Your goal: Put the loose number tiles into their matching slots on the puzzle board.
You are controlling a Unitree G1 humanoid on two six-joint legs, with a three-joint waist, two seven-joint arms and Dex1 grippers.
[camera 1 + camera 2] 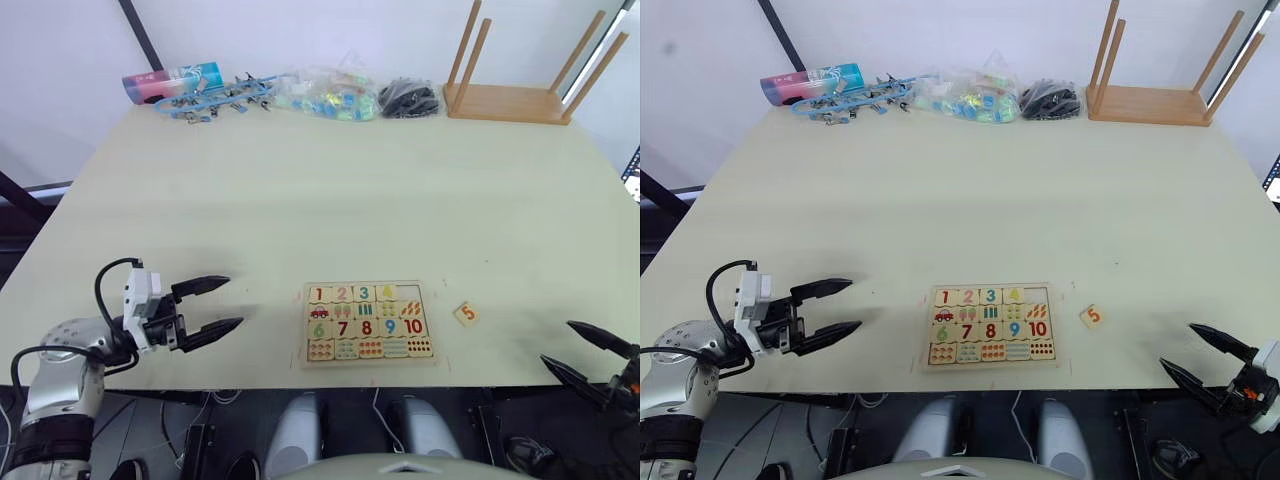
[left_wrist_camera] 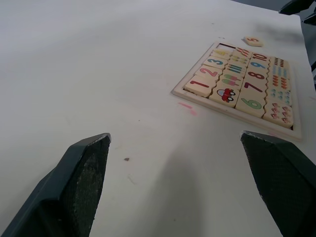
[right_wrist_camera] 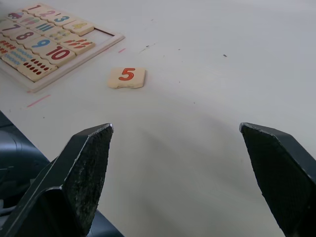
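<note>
Puzzle board [image 1: 368, 322] near table's [image 1: 340, 190] front edge, tile 5 [image 1: 465, 313] loose beside it, left gripper [image 1: 213, 304] and right gripper [image 1: 585, 350] low at front corners, fingers spread wide.

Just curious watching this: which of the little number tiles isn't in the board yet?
The orange 5 tile. It lies loose on the table, right of the puzzle board, while 1 to 4 already sit in the top row.

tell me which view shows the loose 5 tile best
The right wrist view: the 5 tile lies close and large, its red digit plain, beyond the open right gripper fingers. Both eye views show it small beside the puzzle board; the left wrist view, far off.
</note>
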